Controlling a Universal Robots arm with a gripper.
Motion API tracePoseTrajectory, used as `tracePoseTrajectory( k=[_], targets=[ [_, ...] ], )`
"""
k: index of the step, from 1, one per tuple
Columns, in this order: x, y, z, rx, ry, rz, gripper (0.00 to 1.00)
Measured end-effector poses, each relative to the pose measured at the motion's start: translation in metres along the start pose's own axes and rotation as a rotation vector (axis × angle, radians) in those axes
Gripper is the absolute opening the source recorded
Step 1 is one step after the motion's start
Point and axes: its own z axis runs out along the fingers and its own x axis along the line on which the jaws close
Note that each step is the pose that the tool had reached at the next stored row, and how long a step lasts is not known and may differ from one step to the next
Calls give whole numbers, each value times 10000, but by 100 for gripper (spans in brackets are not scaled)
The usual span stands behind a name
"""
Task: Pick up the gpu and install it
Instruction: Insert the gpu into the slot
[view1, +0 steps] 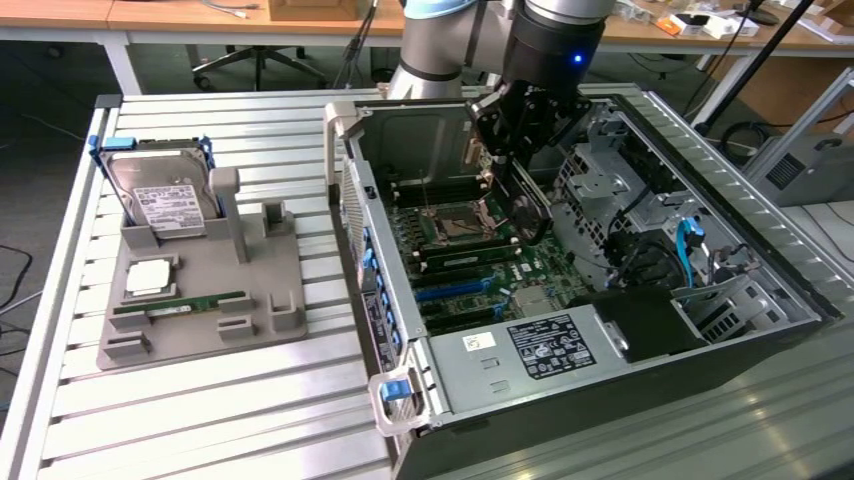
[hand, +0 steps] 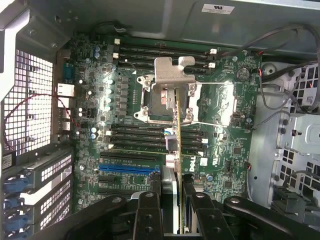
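The fingers (hand: 148, 215) are clamping the gpu (hand: 171, 165) edge-on, likely risking it tilting and jamming on the motherboard (hand: 225, 135) beneath them, beside the blue slot (hand: 127, 169).

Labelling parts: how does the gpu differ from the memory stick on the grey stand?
The gpu hangs on edge, gripped by the tool inside the open case; the memory stick lies flat on the grey stand outside it. The gpu is the broader card; the memory stick is a slim strip. Both are thin boards.
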Motion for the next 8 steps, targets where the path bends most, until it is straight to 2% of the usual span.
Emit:
tracePoseTrajectory(
  k=[8],
  targets=[
    [0,0,0,-2,-1,-60,27]
  ],
)
